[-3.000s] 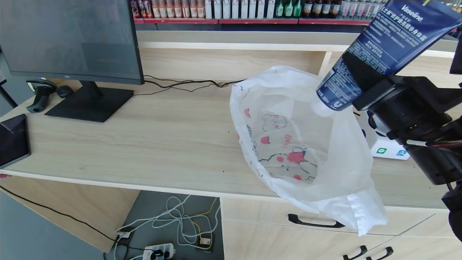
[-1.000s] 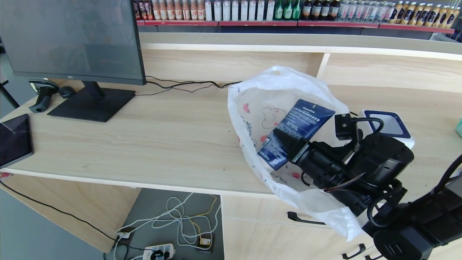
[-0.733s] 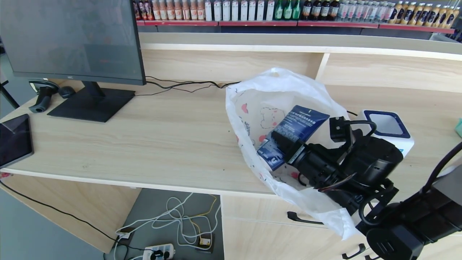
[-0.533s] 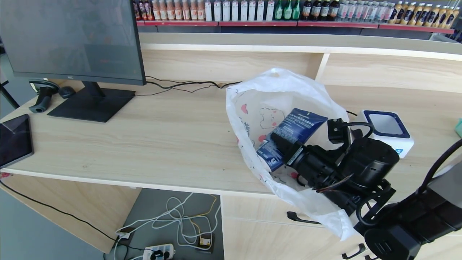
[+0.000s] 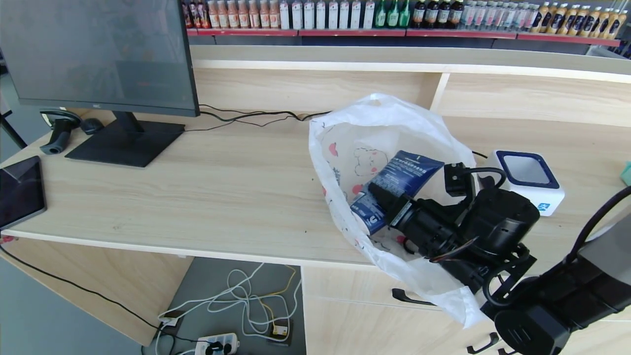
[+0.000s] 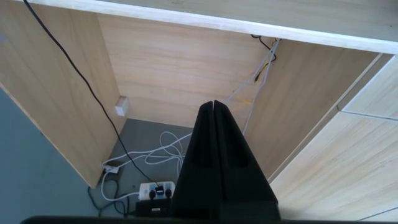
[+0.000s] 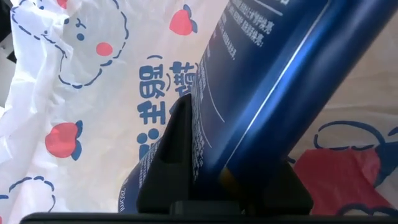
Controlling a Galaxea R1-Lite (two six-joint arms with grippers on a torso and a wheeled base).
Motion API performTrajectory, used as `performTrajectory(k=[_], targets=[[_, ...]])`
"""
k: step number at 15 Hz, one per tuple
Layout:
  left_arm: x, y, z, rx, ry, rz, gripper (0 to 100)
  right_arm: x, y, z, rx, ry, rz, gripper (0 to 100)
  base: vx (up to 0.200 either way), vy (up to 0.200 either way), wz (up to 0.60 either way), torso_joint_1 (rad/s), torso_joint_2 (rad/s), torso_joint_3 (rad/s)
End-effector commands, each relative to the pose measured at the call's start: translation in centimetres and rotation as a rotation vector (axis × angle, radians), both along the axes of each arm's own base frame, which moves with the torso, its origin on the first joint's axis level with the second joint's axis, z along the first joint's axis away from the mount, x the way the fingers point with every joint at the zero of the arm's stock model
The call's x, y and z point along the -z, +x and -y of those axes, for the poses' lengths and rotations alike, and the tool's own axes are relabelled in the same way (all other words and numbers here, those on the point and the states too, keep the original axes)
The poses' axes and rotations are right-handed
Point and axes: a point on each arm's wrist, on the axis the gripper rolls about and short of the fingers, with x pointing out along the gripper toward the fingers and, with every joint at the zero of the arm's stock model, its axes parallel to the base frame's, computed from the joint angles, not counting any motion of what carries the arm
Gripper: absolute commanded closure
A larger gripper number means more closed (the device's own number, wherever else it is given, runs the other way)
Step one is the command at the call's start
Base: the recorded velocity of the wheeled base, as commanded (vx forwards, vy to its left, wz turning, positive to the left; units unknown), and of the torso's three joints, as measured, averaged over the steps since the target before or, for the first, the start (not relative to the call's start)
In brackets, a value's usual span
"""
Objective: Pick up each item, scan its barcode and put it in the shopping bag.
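A dark blue lotion tube [image 5: 405,176] lies tilted inside the white printed shopping bag [image 5: 382,121], which stands open on the wooden counter. My right gripper [image 5: 389,198] is inside the bag's mouth, opening around the tube's lower half. In the right wrist view the tube [image 7: 273,81] runs between the fingers [image 7: 174,155] of my right gripper [image 7: 224,165], with the bag's printed lining [image 7: 74,93] right behind it. My left gripper [image 6: 213,107] hangs higher than the counter's edge, its fingers pressed together with nothing between them.
A white barcode scanner box [image 5: 526,178] with a blue-rimmed window sits just right of the bag. A monitor [image 5: 98,54], a handheld scanner [image 5: 56,130] and a tablet [image 5: 19,190] stand at the left. Cables and a power strip [image 5: 217,340] lie on the floor.
The right gripper brought the tube down from above the bag into its mouth, and in the last second sank a little deeper. The bag's wall shifted slightly.
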Motion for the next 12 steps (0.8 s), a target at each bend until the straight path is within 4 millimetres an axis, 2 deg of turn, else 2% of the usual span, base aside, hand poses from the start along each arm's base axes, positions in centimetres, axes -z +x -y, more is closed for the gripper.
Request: performTrajectory(k=[1, 7, 12], targets=[[0.0, 0.0, 0.0, 0.0, 0.0, -0.001, 100, 0.2, 0.3, 0.1, 0.009, -0.001, -0.003, 0, 0.0, 0.0, 0.0, 0.0, 0.0, 0.0], [0.0, 0.0, 0.0, 0.0, 0.0, -0.001, 100, -0.8, 1.2, 0.6, 0.056, 0.03, 0.034, 0, 0.0, 0.0, 0.0, 0.0, 0.0, 0.0], [0.0, 0.0, 0.0, 0.0, 0.0, -0.001, 100, -2.2, 1.0, 1.1, 0.068, 0.041, 0.082, 0, 0.0, 0.0, 0.0, 0.0, 0.0, 0.0]])
